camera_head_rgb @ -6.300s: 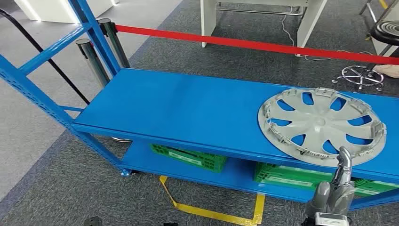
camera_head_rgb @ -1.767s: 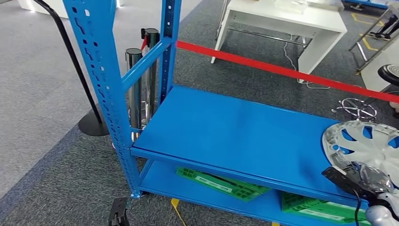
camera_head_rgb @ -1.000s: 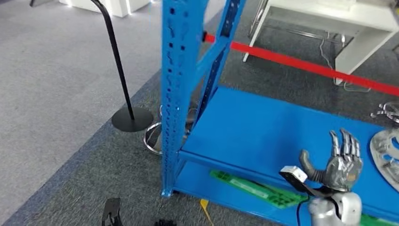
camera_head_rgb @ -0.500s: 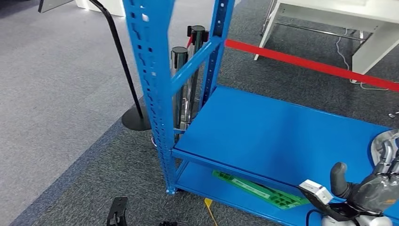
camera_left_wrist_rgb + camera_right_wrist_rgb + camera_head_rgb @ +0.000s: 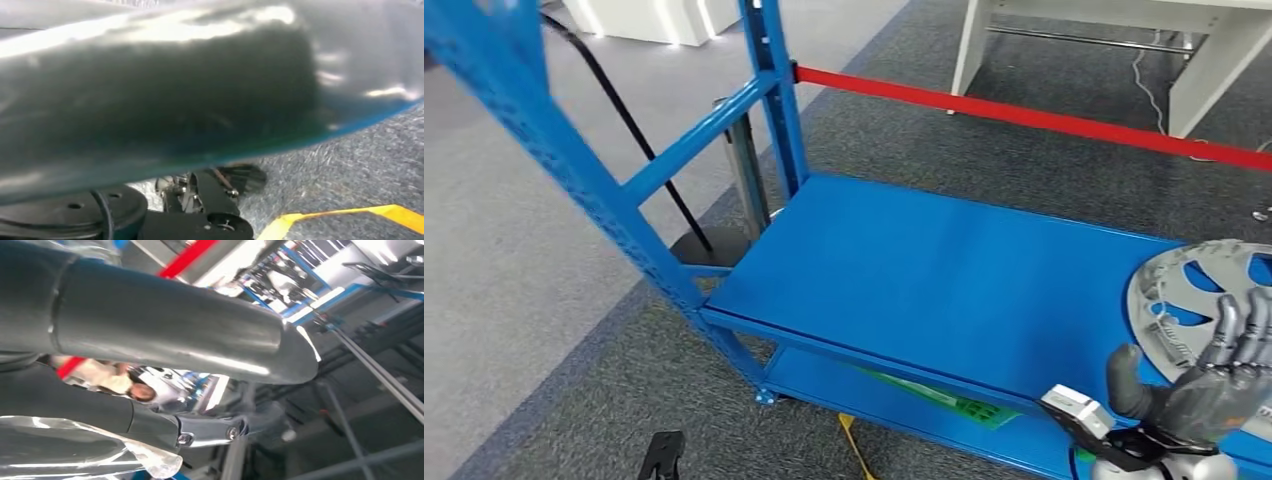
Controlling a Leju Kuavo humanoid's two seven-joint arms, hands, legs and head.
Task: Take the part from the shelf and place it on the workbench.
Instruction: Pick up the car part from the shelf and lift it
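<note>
Part: the part [image 5: 1199, 300] was a big grey wheel cover with blue gaps between its spokes. It lay flat on the top board of the shelf, at about 4 o'clock in the head view, and the picture's edge cut off its far side.
Shelf: the shelf [image 5: 944, 270] was bright blue with a wide flat top board. A tall blue post with holes [image 5: 554, 160] stood at 9 to 10 o'clock, and a slanted blue bar joined it to another post at 11 o'clock.
Right hand: the right hand [image 5: 1214, 385] was up at 5 o'clock, just in front of the part. Its fingers [image 5: 1239, 330] were straight and spread apart, pointing up over the near rim of the part. The thumb [image 5: 1124, 375] stuck out to the side. It held nothing, and I could not tell if it touched the part.
Left hand: the left wrist view was a grey blur, so I could not tell how its fingers were.
Lower board: a green flat thing [image 5: 944, 403] lay on the lower blue board, under the top one, at 6 o'clock.
Floor: the floor was grey carpet with a yellow tape line [image 5: 849, 440] at 6 o'clock.
Red belt: a red belt [image 5: 1034, 118] ran across behind the shelf from 12 to 2 o'clock.
White table: white table legs [image 5: 969, 45] stood past the belt at 1 o'clock.
</note>
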